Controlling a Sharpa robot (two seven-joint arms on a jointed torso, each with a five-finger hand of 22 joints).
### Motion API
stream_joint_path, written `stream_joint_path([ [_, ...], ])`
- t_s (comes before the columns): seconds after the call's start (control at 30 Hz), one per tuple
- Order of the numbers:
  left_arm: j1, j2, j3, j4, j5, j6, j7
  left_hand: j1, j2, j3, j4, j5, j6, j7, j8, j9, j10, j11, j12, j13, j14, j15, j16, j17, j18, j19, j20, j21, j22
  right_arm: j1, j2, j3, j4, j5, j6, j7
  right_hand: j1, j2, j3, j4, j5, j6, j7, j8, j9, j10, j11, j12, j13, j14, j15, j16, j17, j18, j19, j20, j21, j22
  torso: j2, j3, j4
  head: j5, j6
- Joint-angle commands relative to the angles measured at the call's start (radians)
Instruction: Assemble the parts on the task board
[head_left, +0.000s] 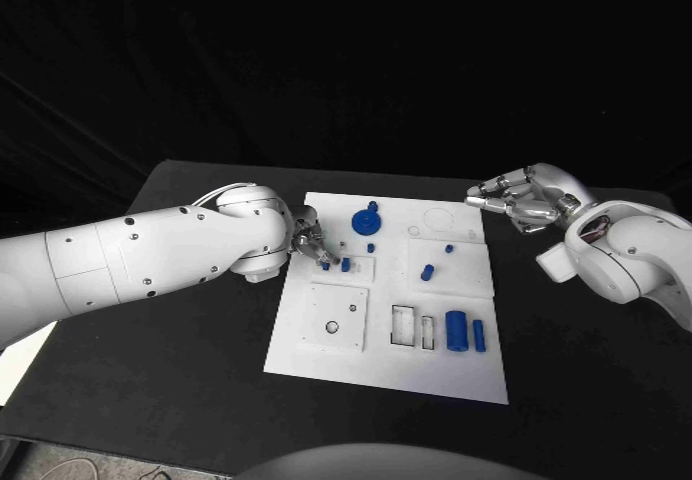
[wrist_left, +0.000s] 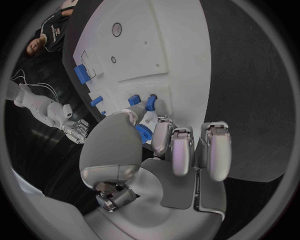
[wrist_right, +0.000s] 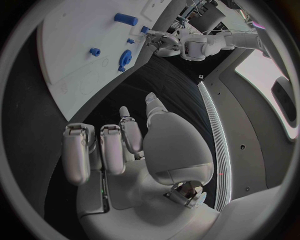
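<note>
- While both arms reach in over the black table (head_left: 144, 400), the white task board (head_left: 378, 372) lies in the middle of it, its near edge bare of parts.
- Two upright-looking blue cylinders, a thicker one (head_left: 456, 329) and a thinner one (head_left: 479, 336), sit side by side near the board's near right corner, just beside two rectangular slots (head_left: 414, 328).
- A round hole (head_left: 332, 327) shows in a raised square on the board's near left side.
- A small blue part (head_left: 427, 271) lies right of the board's centre, with a smaller one (head_left: 450, 248) just beyond it.
- Two short blue pegs (head_left: 346, 264) stand near the board's left edge, just beside the left hand's fingertips.
- At that left edge the left hand (head_left: 307, 241) reaches in with its fingers curled toward the thumb; whether it holds anything cannot be told.
- A blue gear-shaped part (head_left: 366, 220) sits near the board's far edge, left of centre.
- Off the board's far right corner, the right hand (head_left: 519, 200) hovers over the table, fingers loosely bent and apart, holding nothing.
</note>
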Motion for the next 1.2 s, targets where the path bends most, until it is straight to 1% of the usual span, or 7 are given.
stream_joint_path([
  [0.03,0.000,0.002,0.000,0.000,0.010,0.020,-0.037,-0.016,-0.002,-0.002,0.010,0.006,0.008,0.003,0.007,0.001,0.008,0.000,0.005,0.001,0.105,-0.004,0.003,0.263,-0.015,0.104,-0.005,0.006,0.263,0.000,0.000,0.000,0.002,-0.007,0.006,0.002,0.000,0.012,-0.006,0.001,0.004,-0.007,0.000,-0.002,0.002,-0.008,0.001,-0.003,0.044,0.065,-0.003,-0.004,0.083,0.013,-0.007,-0.001,-0.004,0.023,0.000,0.0003,0.0003,0.000,-0.001],
  [0.37,0.000,0.000,0.000,0.000,0.010,0.009,-0.041,-0.063,-0.039,-0.048,0.050,0.006,0.014,0.004,0.013,0.003,0.010,0.001,0.005,0.002,0.105,-0.003,0.003,0.263,-0.015,0.104,-0.005,0.006,0.263,0.000,-0.001,0.000,0.002,-0.007,0.005,0.002,0.000,0.012,-0.010,0.002,0.005,-0.007,0.000,-0.001,0.002,-0.008,0.001,-0.005,0.043,0.064,-0.003,-0.005,0.082,0.014,-0.008,-0.001,-0.005,0.021,0.000,0.0004,0.0003,0.000,0.000],
  [0.5,0.000,-0.002,0.000,0.000,0.010,-0.002,-0.044,-0.071,-0.042,-0.064,0.065,0.006,0.015,0.004,0.014,0.004,0.011,0.000,0.006,0.003,0.105,-0.003,0.003,0.263,-0.015,0.104,-0.005,0.006,0.263,0.000,-0.002,0.000,0.002,-0.007,0.005,0.002,0.000,0.012,-0.010,0.002,0.005,-0.007,0.000,-0.001,0.002,-0.008,0.001,-0.005,0.043,0.064,-0.003,-0.005,0.082,0.014,-0.008,-0.001,-0.005,0.021,0.000,-0.0004,0.0001,-0.002,0.000],
  [0.73,0.000,-0.006,0.000,0.001,0.011,-0.028,-0.041,-0.085,-0.048,-0.094,0.087,0.006,0.016,0.003,0.017,0.004,0.012,-0.001,0.007,0.004,0.105,-0.005,0.003,0.263,-0.015,0.104,-0.005,0.006,0.263,0.000,-0.001,0.000,0.002,-0.007,0.004,0.003,0.000,0.012,-0.010,0.002,0.005,-0.007,0.000,-0.001,0.002,-0.008,0.001,-0.005,0.043,0.064,-0.003,-0.005,0.082,0.014,-0.008,-0.001,-0.005,0.021,0.000,-0.0003,-0.0001,-0.002,0.000],
  [0.93,0.000,-0.014,0.001,0.007,0.012,-0.052,-0.032,-0.108,-0.043,-0.134,0.091,0.006,0.015,0.002,0.018,0.004,0.010,-0.001,0.004,0.001,0.105,-0.006,0.003,0.263,-0.015,0.104,-0.007,0.006,0.263,0.000,0.000,0.000,0.001,-0.007,0.005,0.003,0.000,0.012,-0.010,0.002,0.005,-0.007,0.000,-0.001,0.002,-0.008,0.001,-0.005,0.043,0.064,-0.003,-0.005,0.082,0.014,-0.008,-0.001,-0.005,0.021,0.000,-0.0007,-0.0004,-0.004,0.000],
  [1.07,0.000,-0.024,0.001,0.011,0.049,-0.084,-0.001,-0.119,-0.039,-0.150,0.091,0.007,0.004,0.005,0.014,0.003,-0.002,0.000,-0.014,-0.019,0.105,-0.006,0.003,0.263,-0.012,0.100,-0.007,-0.003,0.252,0.000,0.000,0.000,0.000,-0.007,0.006,0.003,0.000,0.012,-0.010,0.002,0.005,-0.007,0.000,-0.001,0.002,-0.008,0.001,-0.005,0.043,0.064,-0.003,-0.005,0.082,0.014,-0.008,-0.001,-0.005,0.021,0.000,0.0001,-0.0003,-0.006,-0.001],
  [1.2,0.001,-0.040,0.003,0.011,0.162,-0.150,0.063,-0.114,-0.038,-0.163,0.090,0.006,-0.062,0.028,-0.011,-0.005,-0.081,0.018,-0.114,-0.125,0.105,0.006,0.003,0.263,0.012,0.065,0.000,-0.085,0.162,-0.001,0.000,0.000,-0.001,-0.007,0.006,0.003,0.000,0.012,-0.010,0.002,0.005,-0.007,0.000,-0.001,0.002,-0.008,0.001,-0.005,0.043,0.064,-0.003,-0.005,0.082,0.014,-0.008,-0.001,-0.005,0.021,-0.001,0.0006,0.0002,-0.008,-0.001],
])
